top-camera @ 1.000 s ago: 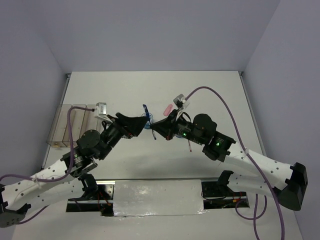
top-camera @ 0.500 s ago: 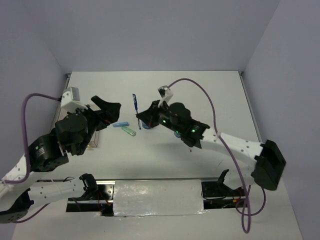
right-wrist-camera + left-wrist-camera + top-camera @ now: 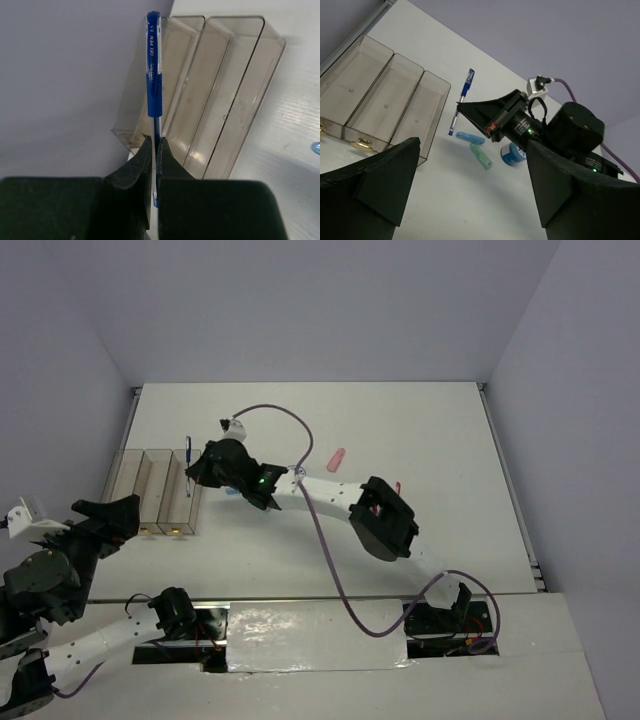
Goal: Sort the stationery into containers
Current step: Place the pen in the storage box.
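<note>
One slim blue pen [image 3: 153,75] (clear-barrelled)

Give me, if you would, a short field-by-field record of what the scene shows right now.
right pincer: shut on the blue pen, held off the surface by the rightmost bin
left pincer: open, holding nothing, drawn back from the items
bins: three, joined side by side, nothing visible inside
loose items: light-blue bar, green bar, blue roll, pink bar
</note>
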Controlling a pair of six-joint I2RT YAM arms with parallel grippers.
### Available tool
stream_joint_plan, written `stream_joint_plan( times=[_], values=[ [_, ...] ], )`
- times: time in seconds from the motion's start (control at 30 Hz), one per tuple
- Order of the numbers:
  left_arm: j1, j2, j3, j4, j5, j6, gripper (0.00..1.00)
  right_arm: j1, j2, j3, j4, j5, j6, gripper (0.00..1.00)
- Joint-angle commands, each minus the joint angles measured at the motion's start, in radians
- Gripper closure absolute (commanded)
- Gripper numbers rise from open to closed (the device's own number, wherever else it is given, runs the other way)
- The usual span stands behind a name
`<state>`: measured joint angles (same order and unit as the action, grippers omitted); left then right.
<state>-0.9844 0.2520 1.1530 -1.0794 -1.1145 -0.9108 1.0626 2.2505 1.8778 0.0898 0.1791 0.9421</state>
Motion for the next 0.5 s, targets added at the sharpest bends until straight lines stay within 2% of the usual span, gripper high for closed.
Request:
stream_joint_plan(
  times=[0.0, 0.07, 0.2, 0.37, 0.47],
  values=[
    [-0.003, -0.037, -0.071, 0.058, -0.034, 0.066, 0.01, 0.007, 0.107, 0.145, 0.001, -0.012, 0.078, 1.0],
    [-0.003, -0.052, -0.101, 0.032, -0.035, 0.024, 0.01, 0.01, 0.15, 0.191, -0.004, -0.01, 0.09, 1.0],
    [0.001, -0.025, -0.127, 0.068, 0.008, 0.055, 0.01, 0.014, 0.262, 0.337, -0.05, -0.009, 0.106, 1.0],
    [0.018, 0.05, -0.131, 0.079, 0.03, 0.081, 0.01, 0.014, 0.293, 0.343, -0.038, 0.022, 0.121, 0.86],
    [0.042, 0.059, -0.139, 0.11, 0.051, 0.11, 0.01, 0.013, 0.323, 0.397, -0.045, 0.0, 0.121, 0.83]
  ],
)
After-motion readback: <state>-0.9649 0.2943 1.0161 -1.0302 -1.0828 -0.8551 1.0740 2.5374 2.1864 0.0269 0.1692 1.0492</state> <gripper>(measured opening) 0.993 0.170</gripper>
